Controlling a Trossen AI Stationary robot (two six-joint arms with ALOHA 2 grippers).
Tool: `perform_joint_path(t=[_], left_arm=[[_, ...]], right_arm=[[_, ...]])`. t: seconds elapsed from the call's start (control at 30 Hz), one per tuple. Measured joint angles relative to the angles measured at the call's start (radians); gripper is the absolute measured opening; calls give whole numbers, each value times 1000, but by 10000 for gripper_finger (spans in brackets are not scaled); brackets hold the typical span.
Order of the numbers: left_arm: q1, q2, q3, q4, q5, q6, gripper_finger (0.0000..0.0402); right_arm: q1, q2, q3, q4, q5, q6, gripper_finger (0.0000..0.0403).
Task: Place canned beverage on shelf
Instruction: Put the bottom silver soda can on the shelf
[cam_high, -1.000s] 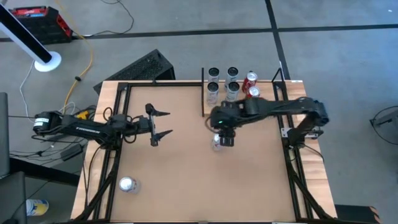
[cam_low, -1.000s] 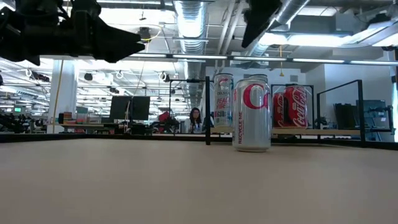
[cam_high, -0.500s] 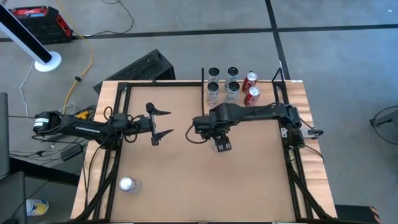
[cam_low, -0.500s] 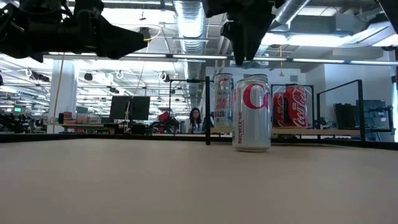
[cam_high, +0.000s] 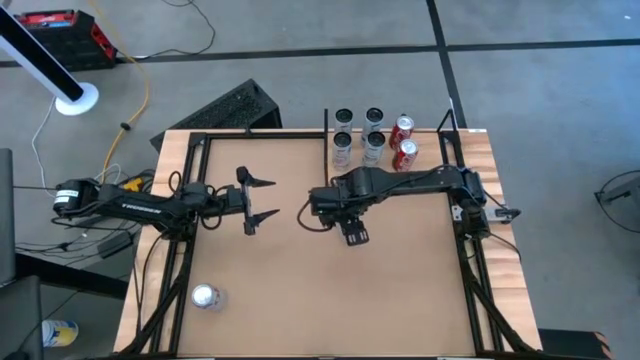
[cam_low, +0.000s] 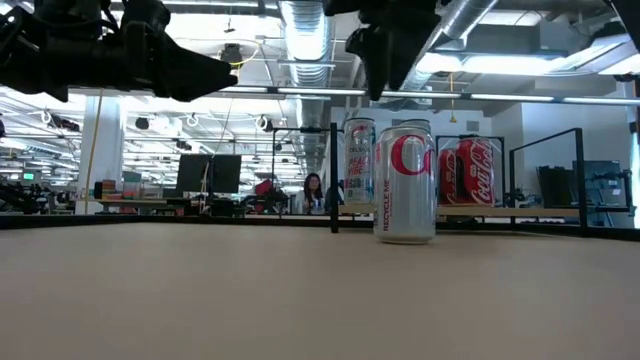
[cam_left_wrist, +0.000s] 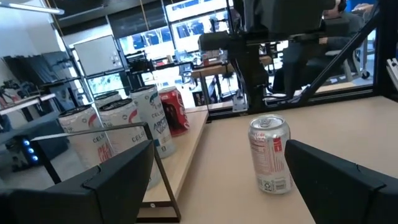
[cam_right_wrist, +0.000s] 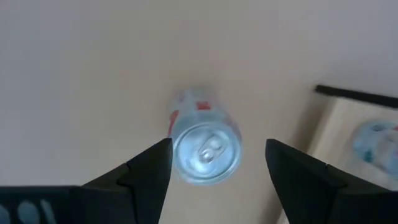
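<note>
Right gripper (cam_right_wrist: 214, 165) released, above can (cam_right_wrist: 205, 146) | can upright, long axis vertical | table (cam_high: 400, 300)

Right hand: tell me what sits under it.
A silver can stands upright on the table below the open right hand, between its fingers but untouched. In the high view the arm covers the can.

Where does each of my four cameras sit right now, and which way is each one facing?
High: above the table, looking down; both arms, left gripper, right gripper, shelf.
Low: table height, level across; silver can, both arms overhead.
Left wrist: forward past its own fingers at that can.
Right wrist: down between its own fingers at the can's top.
Shared: low and both wrist views show this can.
</note>
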Motion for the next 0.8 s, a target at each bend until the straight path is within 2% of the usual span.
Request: perform_joint_path(t=[0.23,0.4,0.6,0.8], left_arm=[[0,0,0,0,0,-1,351],[0,0,0,0,0,-2,351],[0,0,0,0,0,-2,351],[0,0,0,-6,0,0,351]], right_arm=[[14,0,0,22,111,9,282],[32,0,0,23,112,22,282],[35,0,0,22,112,138,282],[42,0,0,11,113,148,282]])
